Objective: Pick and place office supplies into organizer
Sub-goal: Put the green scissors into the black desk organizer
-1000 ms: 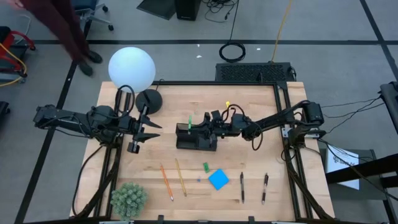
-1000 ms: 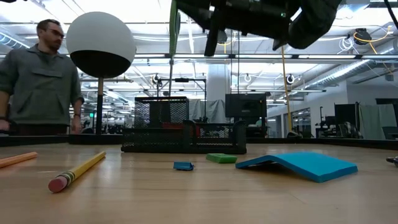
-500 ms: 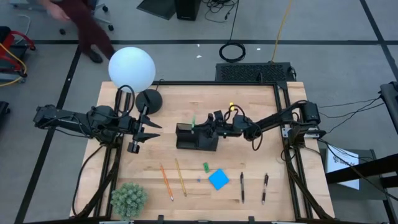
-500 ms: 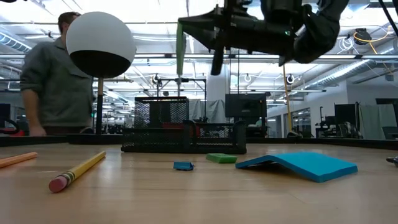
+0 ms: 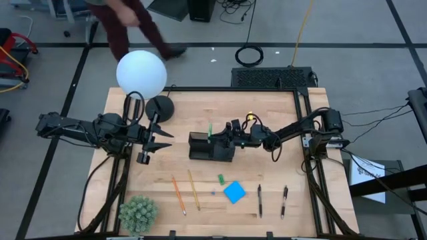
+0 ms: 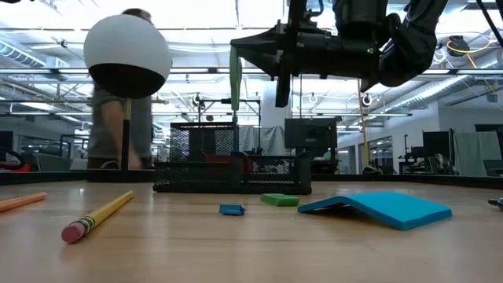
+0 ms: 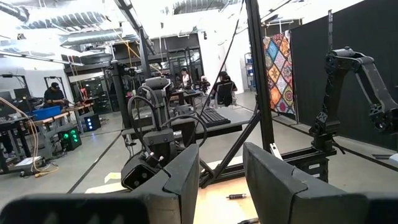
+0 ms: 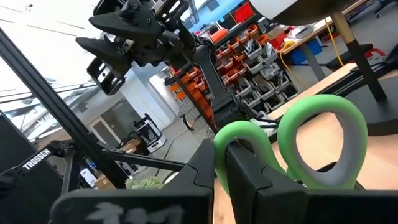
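My right gripper [image 5: 223,134] is shut on the green-handled scissors [image 5: 209,129] and holds them above the black organizer [image 5: 211,147]. The scissors' green handle also shows in the low view [image 6: 234,75], well above the organizer [image 6: 232,178]. My left gripper [image 5: 157,137] waits open and empty at the table's left, near the lamp's base. Two pencils [image 5: 187,191], a tiny green piece [image 5: 220,179], a blue pad [image 5: 234,192] and two dark pens [image 5: 271,200] lie flat on the table nearer the front edge. My right gripper pinches one green handle loop [image 8: 231,137] of the scissors between its two fingers [image 8: 208,163]. It comes nearly level from the table's right side. The scissors are lifted clear above the organizer, with the handle standing on edge. The blades do not show.
A white globe lamp [image 5: 141,72] with a round black base [image 5: 160,107] stands at the back left. A spiky green plant ball [image 5: 138,213] sits at the front left corner. A person [image 5: 130,23] walks on the floor beyond the far edge.
My right gripper has moved a little toward the table's right edge and down, carrying the scissors above the organizer. The person beyond the far edge has walked toward the right.
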You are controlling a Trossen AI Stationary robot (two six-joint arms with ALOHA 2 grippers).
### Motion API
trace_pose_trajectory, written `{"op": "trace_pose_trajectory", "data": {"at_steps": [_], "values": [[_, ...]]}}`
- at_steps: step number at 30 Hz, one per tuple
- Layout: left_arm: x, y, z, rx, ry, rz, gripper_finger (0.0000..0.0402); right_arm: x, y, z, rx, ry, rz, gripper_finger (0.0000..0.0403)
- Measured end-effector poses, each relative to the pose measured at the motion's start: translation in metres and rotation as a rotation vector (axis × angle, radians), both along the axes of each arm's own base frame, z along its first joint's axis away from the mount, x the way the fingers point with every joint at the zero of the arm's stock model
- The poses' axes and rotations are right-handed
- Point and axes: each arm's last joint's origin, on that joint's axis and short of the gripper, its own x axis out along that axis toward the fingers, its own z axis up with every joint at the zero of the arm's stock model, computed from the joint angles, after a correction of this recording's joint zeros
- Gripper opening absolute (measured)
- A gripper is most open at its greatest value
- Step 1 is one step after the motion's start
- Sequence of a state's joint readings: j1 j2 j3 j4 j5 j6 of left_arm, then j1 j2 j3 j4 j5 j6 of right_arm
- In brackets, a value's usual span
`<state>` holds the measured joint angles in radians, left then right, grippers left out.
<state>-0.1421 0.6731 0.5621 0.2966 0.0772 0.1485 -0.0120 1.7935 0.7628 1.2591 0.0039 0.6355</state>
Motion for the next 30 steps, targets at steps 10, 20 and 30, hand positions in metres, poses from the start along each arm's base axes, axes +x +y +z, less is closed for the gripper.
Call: {"op": "trace_pose_trajectory", "data": {"at_steps": [10,20,30], "values": [[0.000,0.000,0.000,0.000,0.000,0.000,0.0131,0.004,-0.001,-0.019,0.036,0.048,-0.025,0.0061],[0.000,0.000,0.000,0.001,0.000,-0.001,0.0131,0.005,-0.002,-0.020,0.029,0.024,-0.046,0.0108],[0.000,0.000,0.000,0.001,0.001,-0.001,0.0131,0.005,0.000,-0.019,0.025,0.022,0.010,0.0193]]}}
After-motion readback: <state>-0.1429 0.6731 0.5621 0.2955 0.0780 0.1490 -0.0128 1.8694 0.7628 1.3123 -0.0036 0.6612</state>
